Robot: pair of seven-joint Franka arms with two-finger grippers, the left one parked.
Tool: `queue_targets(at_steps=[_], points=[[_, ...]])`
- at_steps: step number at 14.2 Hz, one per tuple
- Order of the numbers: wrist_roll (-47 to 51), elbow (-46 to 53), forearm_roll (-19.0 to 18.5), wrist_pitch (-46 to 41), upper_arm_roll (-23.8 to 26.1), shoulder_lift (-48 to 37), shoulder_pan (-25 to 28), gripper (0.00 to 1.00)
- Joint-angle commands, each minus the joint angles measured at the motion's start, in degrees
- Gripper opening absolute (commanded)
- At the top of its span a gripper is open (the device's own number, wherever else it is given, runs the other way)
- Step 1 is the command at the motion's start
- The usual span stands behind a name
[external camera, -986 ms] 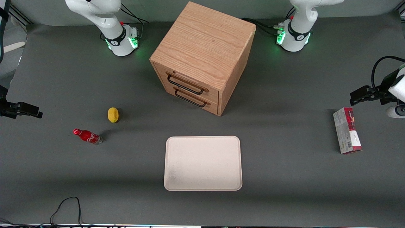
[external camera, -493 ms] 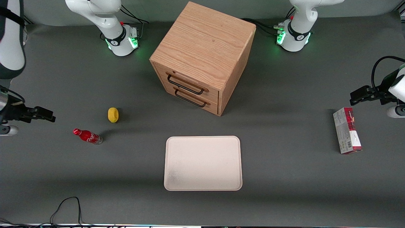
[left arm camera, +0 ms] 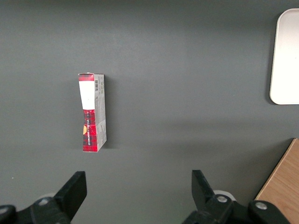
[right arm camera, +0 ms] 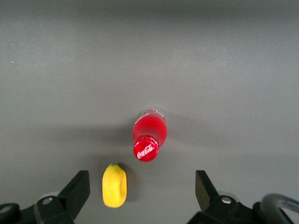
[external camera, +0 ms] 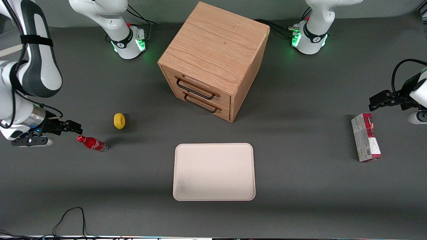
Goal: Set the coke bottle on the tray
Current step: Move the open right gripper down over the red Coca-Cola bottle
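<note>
A matte dark grey tabletop carries everything. The coke bottle stands upright toward the working arm's end: small, glossy red plastic with a red cap, white script logo and a clear base. It rests on the bare tabletop, well apart from the tray, a flat cream-white rectangle with rounded corners and a low rim, slightly smudged at one near corner. A small lemon, yellow and oval, sits near the bottle, farther from the front camera. A wooden cabinet of light oak grain stands farther from the camera than the tray, turned at an angle, with two drawers and thin black wire handles. A red-and-white carton lies flat toward the parked arm's end.

The right wrist view looks almost along the bottle, cap nearest, the white logo on the cap readable, with the lemon beside it; the front view shows neither this cap lettering nor the lemon's waxy skin. The left wrist and front views both show the carton's barcode panel.

The white right arm bends down low, its forearm roughly level, with the black gripper just beside the bottle's cap, seemingly above the tabletop. Its jaws stand wide apart, holding nothing.
</note>
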Motion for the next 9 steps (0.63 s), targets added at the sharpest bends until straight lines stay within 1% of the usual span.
queue_targets(at_steps=[1,4,7,9], points=[[-2.4,-0.6,1.4,4.0,-0.4,2.8,0.3,1.0],[-2.5,-0.4,1.3,7.6,-0.3,5.9,0.3,1.0],[-2.3,-0.1,1.3,7.8,0.0,7.7,0.4,1.0],[-2.4,-0.1,1.4,7.2,0.0,7.2,0.5,1.0]])
